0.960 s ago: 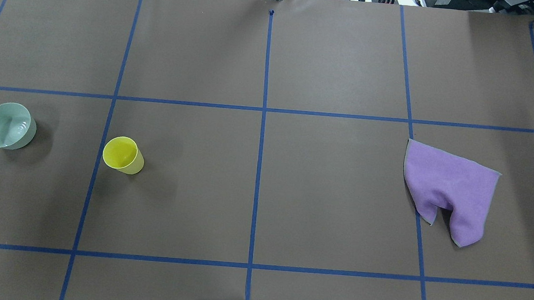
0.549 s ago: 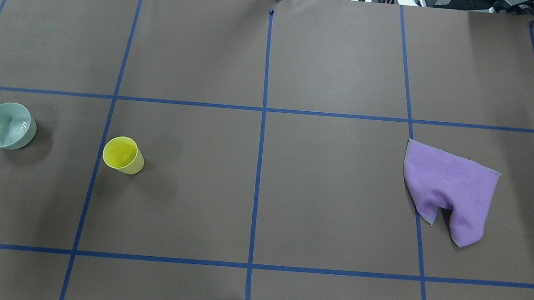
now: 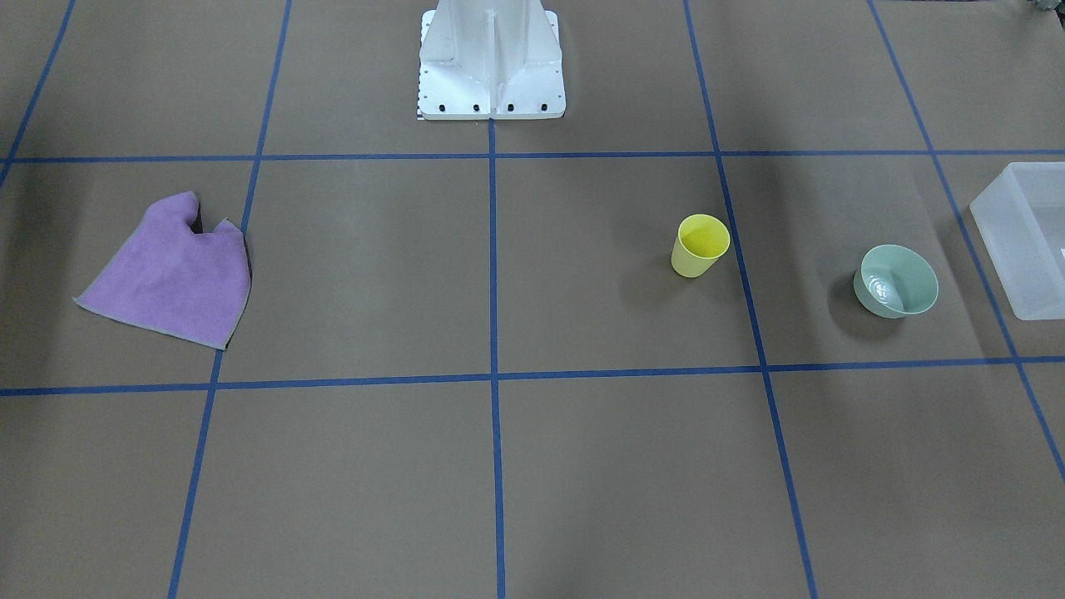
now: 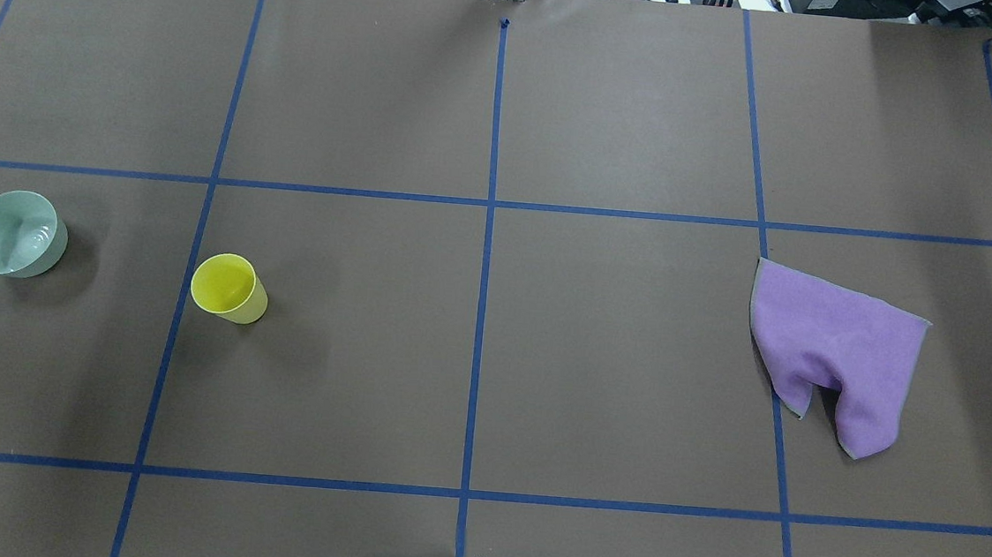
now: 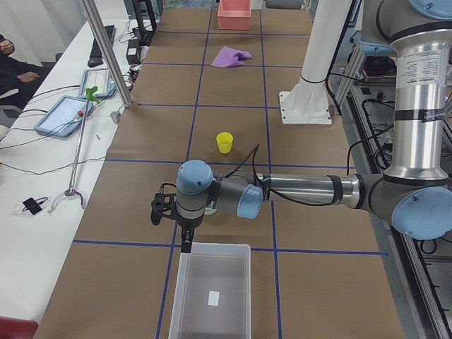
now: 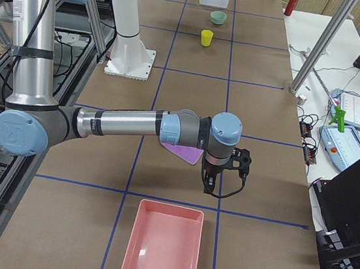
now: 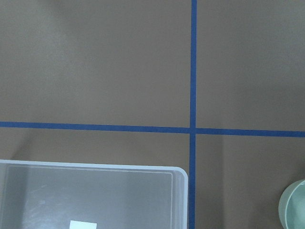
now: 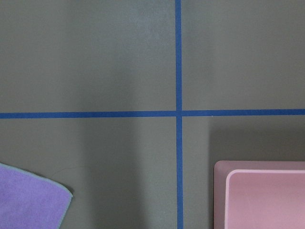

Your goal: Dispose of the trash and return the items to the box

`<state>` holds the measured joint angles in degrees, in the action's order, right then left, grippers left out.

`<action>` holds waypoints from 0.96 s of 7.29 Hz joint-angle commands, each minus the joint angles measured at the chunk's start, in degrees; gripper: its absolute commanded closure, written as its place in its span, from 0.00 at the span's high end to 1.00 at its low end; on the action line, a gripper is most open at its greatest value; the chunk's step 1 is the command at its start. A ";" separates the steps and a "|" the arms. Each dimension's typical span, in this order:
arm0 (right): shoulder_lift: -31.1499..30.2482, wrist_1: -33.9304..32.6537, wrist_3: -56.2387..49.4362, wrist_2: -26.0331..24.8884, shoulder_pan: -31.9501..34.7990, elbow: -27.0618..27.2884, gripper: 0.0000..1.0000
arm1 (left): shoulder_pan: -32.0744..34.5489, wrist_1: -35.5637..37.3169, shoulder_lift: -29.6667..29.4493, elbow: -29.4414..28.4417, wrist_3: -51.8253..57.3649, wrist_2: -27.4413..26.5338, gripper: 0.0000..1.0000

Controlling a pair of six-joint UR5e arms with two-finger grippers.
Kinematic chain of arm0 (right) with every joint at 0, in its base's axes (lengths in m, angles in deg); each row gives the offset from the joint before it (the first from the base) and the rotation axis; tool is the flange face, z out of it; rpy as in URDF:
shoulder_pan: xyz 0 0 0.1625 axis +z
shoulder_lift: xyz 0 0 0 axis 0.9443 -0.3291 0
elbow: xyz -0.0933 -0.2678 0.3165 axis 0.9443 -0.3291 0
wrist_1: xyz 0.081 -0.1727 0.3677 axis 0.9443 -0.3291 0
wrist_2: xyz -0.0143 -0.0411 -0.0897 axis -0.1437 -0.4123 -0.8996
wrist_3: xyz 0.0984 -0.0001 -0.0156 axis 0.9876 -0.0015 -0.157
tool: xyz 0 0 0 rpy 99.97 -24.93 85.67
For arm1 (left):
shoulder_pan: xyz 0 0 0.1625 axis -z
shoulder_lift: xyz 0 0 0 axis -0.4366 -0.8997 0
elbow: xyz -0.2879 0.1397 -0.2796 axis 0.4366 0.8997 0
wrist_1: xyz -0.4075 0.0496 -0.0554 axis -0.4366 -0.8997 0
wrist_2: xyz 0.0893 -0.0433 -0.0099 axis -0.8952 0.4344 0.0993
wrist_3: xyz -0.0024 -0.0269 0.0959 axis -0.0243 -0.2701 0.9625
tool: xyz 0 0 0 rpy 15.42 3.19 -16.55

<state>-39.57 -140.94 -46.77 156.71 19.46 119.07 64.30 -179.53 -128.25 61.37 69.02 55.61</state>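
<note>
- Standing upright, bowl (image 3: 896, 281) sits just beside box (image 3: 998, 266); cup (image 3: 700, 245) farther off.
- Both look light, stiff, slick: pinch one rim wall.
- Left fingers (image 5: 187, 244), right fingers (image 6: 208, 185): cannot tell whether spread.

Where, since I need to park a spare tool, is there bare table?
The wide stretch between the cup and the cloth is bare, as is the far row beyond them. The robot's left end is tighter: bowl, cup and box sit near each other.
</note>
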 commanded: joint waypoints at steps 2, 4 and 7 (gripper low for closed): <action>-0.71 0.34 0.57 -0.10 -0.07 0.17 1.00 | -0.80 0.69 -1.66 0.35 -0.35 0.22 0.99; -0.71 0.25 0.74 -0.01 -0.07 -0.18 1.00 | -1.41 0.51 -1.66 1.14 -1.40 1.09 0.99; -0.71 0.16 0.74 0.34 -0.16 -0.27 1.00 | -12.27 -10.16 -1.23 0.63 -22.26 3.30 0.99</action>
<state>-40.26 -140.71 -46.03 156.87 19.35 118.87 56.91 -184.16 -129.89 62.67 54.97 58.77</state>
